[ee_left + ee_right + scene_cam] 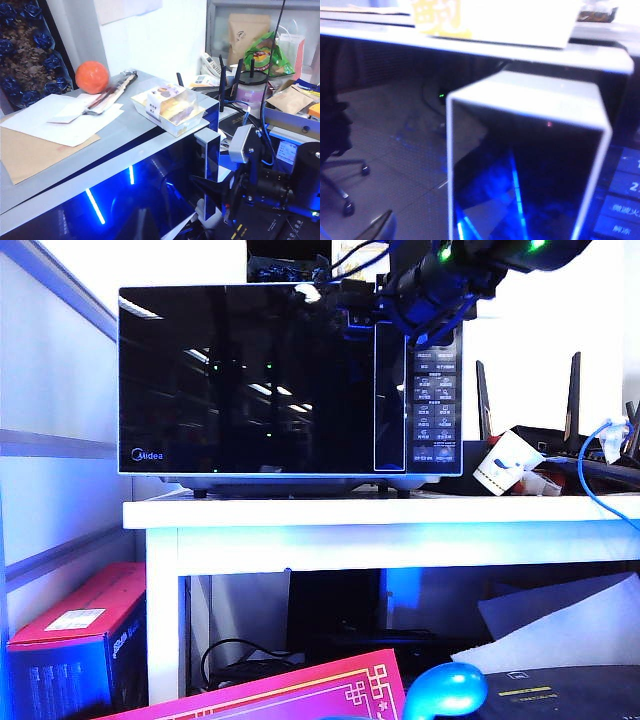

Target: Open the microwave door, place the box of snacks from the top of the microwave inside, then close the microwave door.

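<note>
Right end effector sits at the microwave top right, by the handle strip; opening can't be told. Left end effector is out of frame. Microwave door is closed, on the bench. Box of snacks lies on the microwave's top, near its front edge.

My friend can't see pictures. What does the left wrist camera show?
A box of snacks sits on top of the microwave, near its front edge. To the left of it lie an orange ball and white papers. The right gripper is at the door handle.
</note>
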